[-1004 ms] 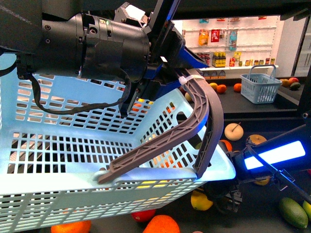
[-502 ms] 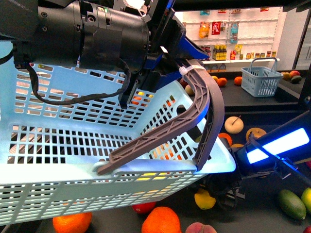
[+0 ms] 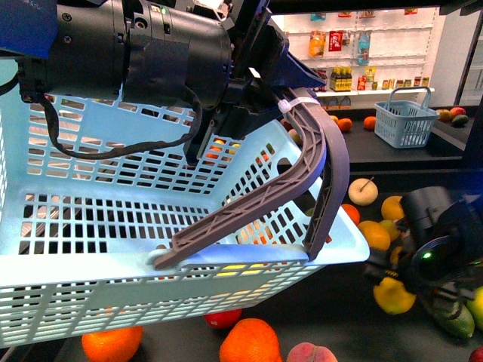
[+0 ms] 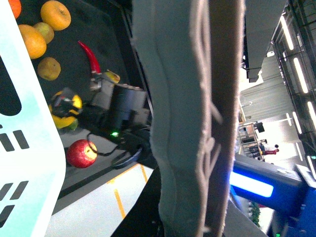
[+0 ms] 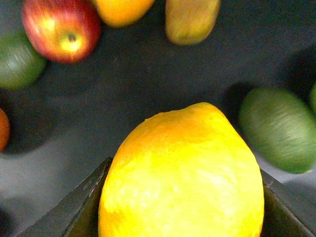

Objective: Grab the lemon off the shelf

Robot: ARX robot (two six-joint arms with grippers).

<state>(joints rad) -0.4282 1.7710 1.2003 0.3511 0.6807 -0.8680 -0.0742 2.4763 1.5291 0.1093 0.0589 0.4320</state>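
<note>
Right gripper (image 3: pixel 401 282) is clamping the lemon (image 3: pixel 394 295) now; in the wrist view the fruit is sitting snug between both fingers (image 5: pixel 81 210).

What changed: a second ago the lemon was lying under the basket's (image 3: pixel 113 226) near right corner, with my arm reaching in low. Now it's sitting well out to the right of that corner, travelling with the gripper. I'm reading that as grasp done and the lemon coming off the shelf (image 3: pixel 339 309), though I can't confirm it's clear of the tray.

Green fruit (image 3: pixel 447 318) is lying just beside the lemon, on the side away from the basket, so I'm watching for a bump there.

Left gripper (image 3: pixel 230 128) is carrying the basket by its handle (image 3: pixel 317 166); I can't tell how its jaws are standing.
</note>
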